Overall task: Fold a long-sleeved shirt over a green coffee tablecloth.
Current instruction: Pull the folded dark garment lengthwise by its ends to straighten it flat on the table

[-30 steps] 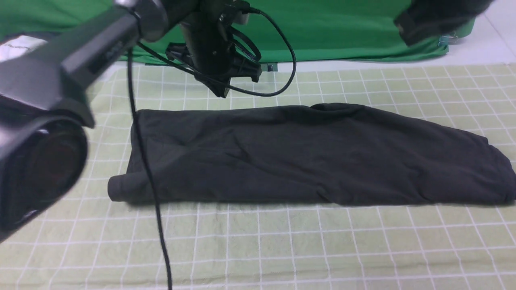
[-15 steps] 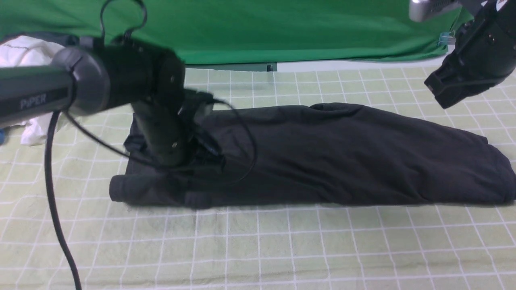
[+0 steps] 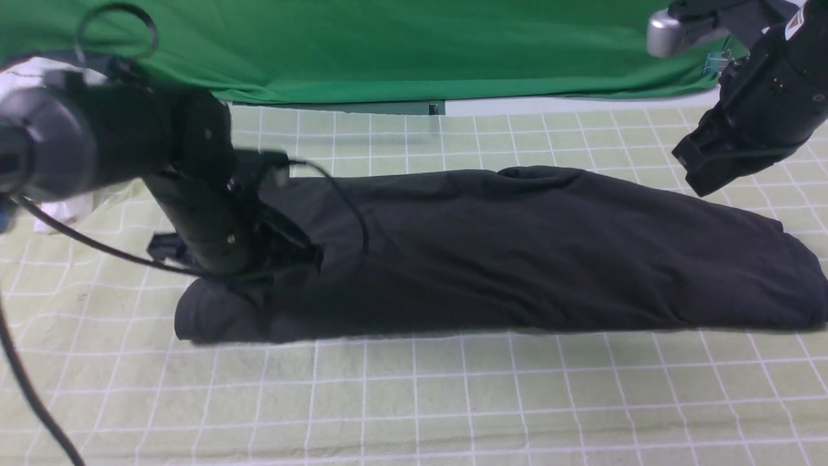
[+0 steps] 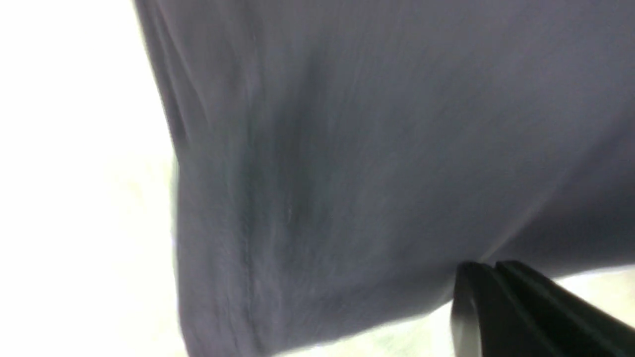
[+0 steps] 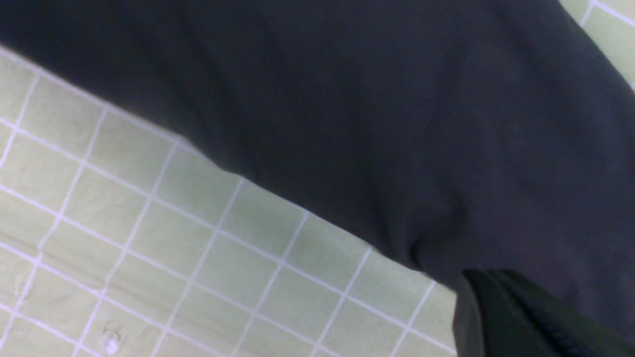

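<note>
**Shirt.** The long-sleeved shirt (image 3: 517,252) lies as a long, narrow band from side to side across the green coffee tablecloth (image 3: 453,388). No sleeves hang loose, and no logo or label shows. Its left end is bunched into a soft roll.

**Tools.**
- The left gripper (image 4: 483,272) is low at that bunched end, fingers pressed together. The wrist view is blurred, so I cannot tell whether a fold is nipped between them or they only lie against the cloth.
- The right gripper (image 3: 698,178) hangs above the shirt's right end, clear of it, empty and also closed.

**Risks (my judgement).**
- If the left fingers take only the top layer, a lift would peel the band open instead of carrying the whole end over.
- If they have nothing, any sideways move would only ruck the roll up more and skew the band.
- The right end is unheld, so a pull from the left could drag the whole shirt along and wrinkle the tablecloth under it.
- A cable (image 3: 350,202) loops over the shirt by the left wrist and could catch a fold.
- Soft knit slides on itself, so the layers may creep apart.

**Surface and room.** The tablecloth is pale yellow-green with a thin white grid. It is mostly flat and covers all the table in view. Behind it hangs a plain deep-green backdrop (image 3: 453,45). A white garment (image 3: 61,210) sits at the far left, behind the left arm.
</note>
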Available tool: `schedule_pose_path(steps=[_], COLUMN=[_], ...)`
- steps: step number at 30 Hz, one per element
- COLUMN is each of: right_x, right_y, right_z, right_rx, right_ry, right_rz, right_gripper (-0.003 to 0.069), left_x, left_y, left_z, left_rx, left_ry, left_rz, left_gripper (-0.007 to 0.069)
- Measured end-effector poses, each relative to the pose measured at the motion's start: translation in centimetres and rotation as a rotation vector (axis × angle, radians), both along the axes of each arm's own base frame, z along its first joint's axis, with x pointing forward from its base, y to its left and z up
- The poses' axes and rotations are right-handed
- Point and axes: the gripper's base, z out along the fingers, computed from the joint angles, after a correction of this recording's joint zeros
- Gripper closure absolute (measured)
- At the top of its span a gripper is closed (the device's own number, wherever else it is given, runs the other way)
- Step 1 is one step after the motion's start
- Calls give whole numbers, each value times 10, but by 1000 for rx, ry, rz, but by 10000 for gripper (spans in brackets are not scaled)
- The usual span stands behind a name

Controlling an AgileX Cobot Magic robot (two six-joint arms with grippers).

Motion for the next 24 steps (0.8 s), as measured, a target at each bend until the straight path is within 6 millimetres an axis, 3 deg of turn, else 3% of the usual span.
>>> schedule_pose_path(steps=[3,7,13,20,23,24], right_x=[0,1,1,0,0,0], right_y=[1,4,7,7,6,6], right_z=[0,1,2,2,1,1], right_rx=[12,47,79,79,74,71], right_ry=[1,-9,-6,-2,-3,-4], right_rz=[-1,-5,-6,-2,-1,-1], right_gripper=[669,669,669,665,665,664], left_x=[4,10,22,18,9,5], left_y=[-2,-6,-1,1,4,7], left_z=[15,7,-51,-48,-32,-18], left_rx=[-48,-82,-36,-35,-15,-9], left_ry=[-101,-97,69,98,98,60], left_rz=[15,36,57,62,46,40], left_gripper=[613,613,613,613,613,613])
